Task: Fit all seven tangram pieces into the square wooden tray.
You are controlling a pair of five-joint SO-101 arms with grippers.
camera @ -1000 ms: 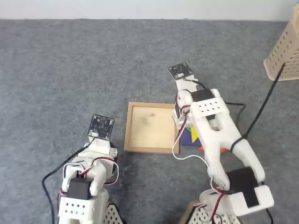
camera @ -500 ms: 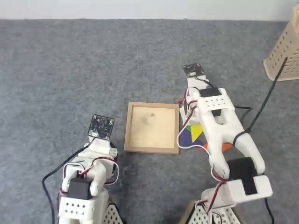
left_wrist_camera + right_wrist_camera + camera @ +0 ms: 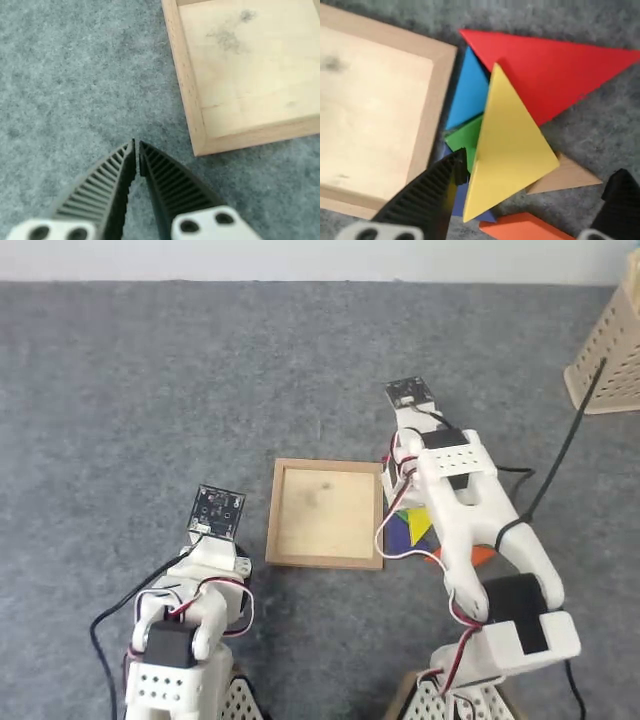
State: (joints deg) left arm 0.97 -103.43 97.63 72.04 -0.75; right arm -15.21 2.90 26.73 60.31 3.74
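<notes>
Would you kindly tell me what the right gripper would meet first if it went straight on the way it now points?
Most likely the yellow triangle, which lies between the right gripper's open fingers; depth is unclear.

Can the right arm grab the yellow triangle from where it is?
Probably yes. The yellow triangle lies on top of the other pieces, nothing covers it, and the right gripper is open with a finger on either side.

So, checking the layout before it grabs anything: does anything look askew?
Yes. The pieces are heaped beside the tray, not laid flat: the yellow triangle overlaps the red triangle, blue piece and green piece.
</notes>
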